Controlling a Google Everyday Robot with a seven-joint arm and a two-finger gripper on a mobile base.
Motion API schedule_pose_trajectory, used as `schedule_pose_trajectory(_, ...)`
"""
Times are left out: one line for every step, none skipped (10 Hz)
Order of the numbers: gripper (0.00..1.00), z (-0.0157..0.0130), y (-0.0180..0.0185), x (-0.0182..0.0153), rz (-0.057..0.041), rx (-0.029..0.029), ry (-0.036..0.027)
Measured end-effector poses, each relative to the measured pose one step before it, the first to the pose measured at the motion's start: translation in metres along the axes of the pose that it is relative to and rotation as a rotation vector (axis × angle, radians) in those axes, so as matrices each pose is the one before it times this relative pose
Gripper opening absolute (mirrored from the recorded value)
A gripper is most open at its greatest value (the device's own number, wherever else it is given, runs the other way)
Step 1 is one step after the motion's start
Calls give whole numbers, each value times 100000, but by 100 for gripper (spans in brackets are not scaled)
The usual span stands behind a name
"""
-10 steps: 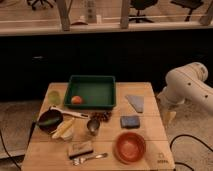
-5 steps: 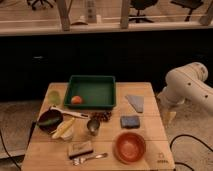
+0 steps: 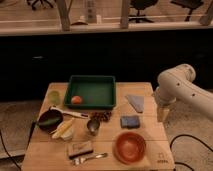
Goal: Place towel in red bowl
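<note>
A wooden tabletop is seen from the front and slightly above. The towel, pale grey-blue and wedge-shaped, is laid flat at about two o'clock on it, just beside the right wall of a green tray set at twelve o'clock. The red bowl is placed at five o'clock, well apart from the towel, and a darker blue square pad is found between them. The tool is hung from a white arm at three o'clock, over the tabletop's right edge, near the towel but not touching it; its fingers are released. An orange fruit is seen inside the tray, and a dark bowl at nine o'clock.
</note>
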Motion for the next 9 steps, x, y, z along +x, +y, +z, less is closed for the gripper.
schedule_pose_trajectory(80, 645, -192, 251, -751, 34, -154)
schedule_pose_trajectory(80, 467, -409, -130, -789, 145, -519)
schedule_pose_trajectory(80, 442, -553, -221, -1185, 309, -396)
schedule_pose_trajectory(80, 655, -580, 24, -1449, 354, -244)
schedule_pose_trajectory(80, 383, -340, -21, -1121, 382, -374)
schedule_pose_trajectory(80, 383, -221, 302, -604, 292, -8)
schedule_pose_trajectory(80, 327, -241, 222, -607, 302, -4)
schedule_pose_trajectory(80, 423, -477, -139, -1150, 379, -533)
schedule_pose_trajectory(80, 365, -445, -47, -994, 431, -318)
